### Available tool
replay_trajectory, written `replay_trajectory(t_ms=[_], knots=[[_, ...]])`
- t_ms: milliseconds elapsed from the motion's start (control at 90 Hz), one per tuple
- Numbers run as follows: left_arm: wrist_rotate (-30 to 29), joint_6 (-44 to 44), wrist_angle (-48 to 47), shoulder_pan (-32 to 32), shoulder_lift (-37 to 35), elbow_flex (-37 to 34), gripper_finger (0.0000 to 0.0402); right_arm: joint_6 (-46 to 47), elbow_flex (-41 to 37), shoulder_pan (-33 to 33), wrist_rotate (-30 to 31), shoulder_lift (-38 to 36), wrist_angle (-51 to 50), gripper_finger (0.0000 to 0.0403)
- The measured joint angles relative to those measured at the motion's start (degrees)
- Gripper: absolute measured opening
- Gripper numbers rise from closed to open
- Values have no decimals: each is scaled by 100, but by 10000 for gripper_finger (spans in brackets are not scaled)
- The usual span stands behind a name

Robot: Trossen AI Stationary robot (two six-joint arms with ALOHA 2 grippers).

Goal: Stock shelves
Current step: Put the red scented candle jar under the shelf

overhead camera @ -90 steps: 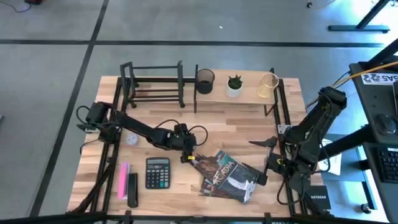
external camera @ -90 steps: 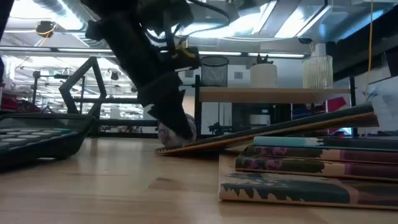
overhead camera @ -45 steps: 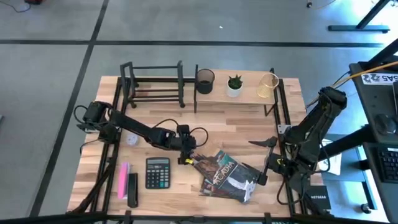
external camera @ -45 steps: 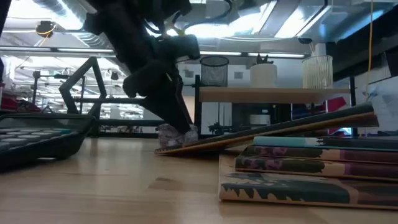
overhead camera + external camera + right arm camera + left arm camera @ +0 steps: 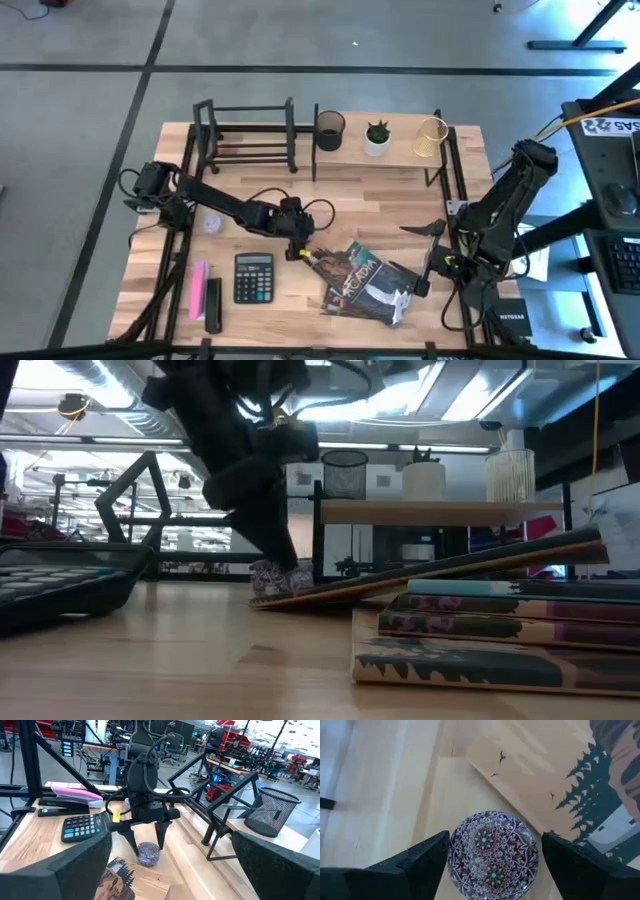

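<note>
A round paperweight with a red and blue floral pattern (image 5: 492,855) rests on the wooden tabletop, right beside the corner of the top book (image 5: 560,785) of a stack of books (image 5: 365,282). My left gripper (image 5: 297,240) points down over it, open, one finger on each side (image 5: 148,851). My right gripper (image 5: 428,262) waits open near the table's right edge. The light-wood board shelf (image 5: 395,155) at the far edge carries a mesh cup (image 5: 329,130), a potted plant (image 5: 377,137) and a gold wire holder (image 5: 431,138). The black bar rack (image 5: 245,135) stands to its left. My left gripper's fingers (image 5: 427,862) flank the paperweight's round sides from above, slanting down. I cannot tell whether they touch it. The paperweight sits on the table.
A calculator (image 5: 253,277), a pink item (image 5: 199,288) and a black stapler (image 5: 213,303) lie at the near left. A small round disc (image 5: 211,224) lies under the left arm. Bare tabletop (image 5: 380,215) lies between the books and the shelf.
My left gripper has stayed at the paperweight and has tipped a little, so that in the low view the paperweight shows lower at its fingertips than before. The books have not moved.
</note>
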Motion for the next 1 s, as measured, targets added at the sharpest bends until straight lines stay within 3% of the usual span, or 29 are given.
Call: replay_trajectory(t_ms=[744,1000], knots=[[-99,-225,3,46,161,19,297,93,0,0,-111,0,-41,399],[-284,-60,-32,39,183,514,245,77,0,0,-87,0,-29,399]])
